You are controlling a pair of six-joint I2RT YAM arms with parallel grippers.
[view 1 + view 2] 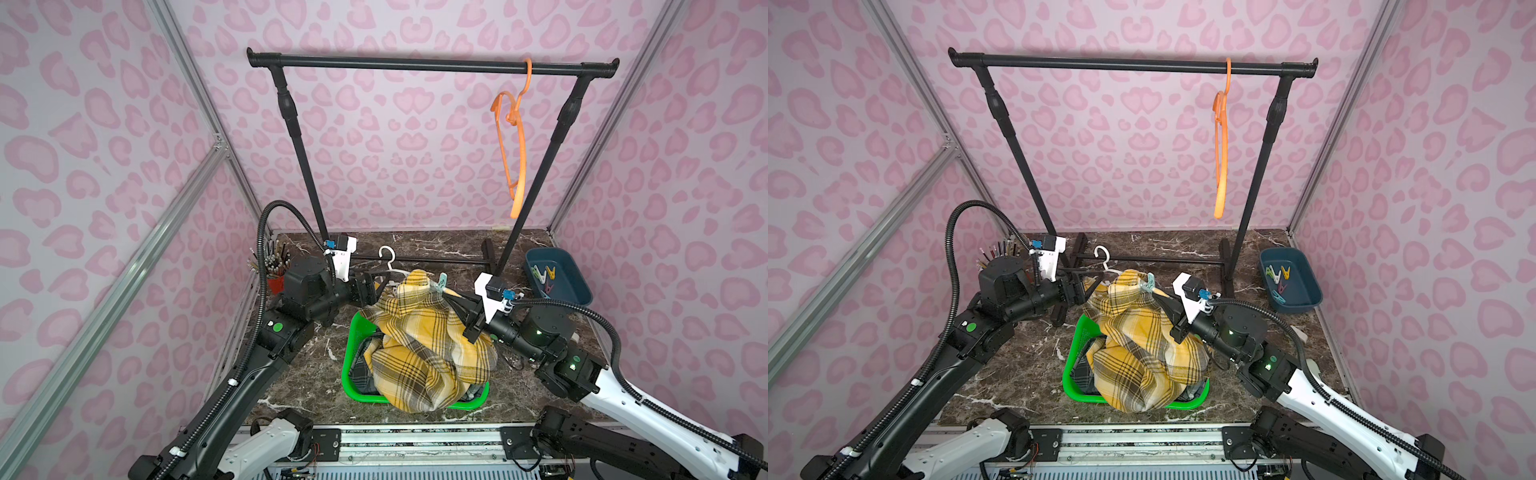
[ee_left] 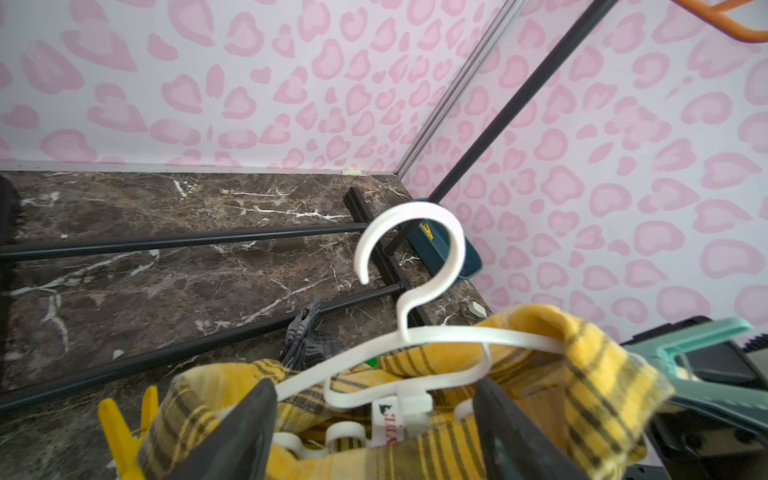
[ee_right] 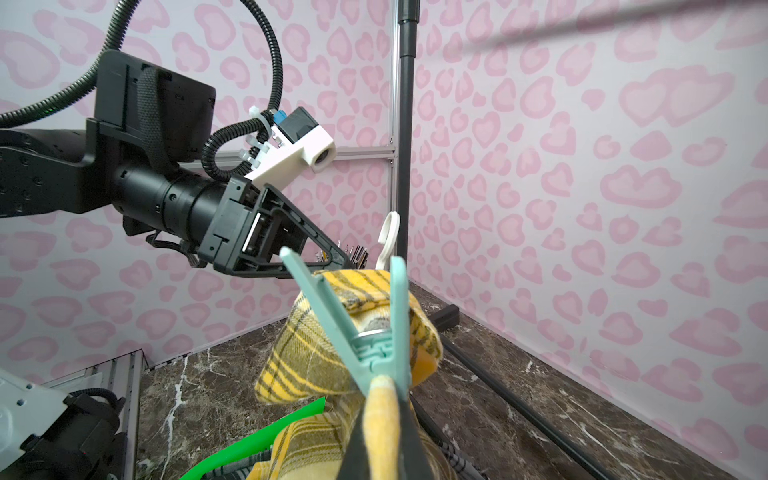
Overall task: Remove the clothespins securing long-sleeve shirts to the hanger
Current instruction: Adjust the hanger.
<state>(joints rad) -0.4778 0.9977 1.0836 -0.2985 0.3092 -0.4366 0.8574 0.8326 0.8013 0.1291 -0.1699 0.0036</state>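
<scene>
The left gripper (image 2: 374, 386) is seen with its jaws standing wide apart. Between them lie the middle of the white hanger (image 2: 415, 257) and folds of the yellow plaid shirt (image 1: 424, 345). No firm hold on either can be made out.

The right gripper (image 3: 380, 386) is closed tight on a fold of the yellow shirt, pinched directly at the clamping end of the mint-teal clothespin (image 3: 374, 345). This clothespin is clipped over the shirt at the hanger's end nearest the right arm. Its long axis continues the line of the right fingers, and its two handles are spread in a V pointing away from them. In both top views it is seen tilted upward towards the back wall (image 1: 1148, 281).

A yellow clothespin (image 2: 124, 432) is seen in the left wrist view just beside one left finger, against the shirt's edge, handles splayed. Whether it is clamped on the cloth cannot be told.

The shirt is draped over the green basket (image 1: 353, 374), in which dark plaid fabric (image 1: 1081, 370) is also visible. Several loose clothespins (image 1: 544, 276) lie in the blue tray (image 1: 577, 282), well apart by the right wall. An orange hanger (image 1: 517, 158) is hung on the black rail (image 1: 432, 64).
</scene>
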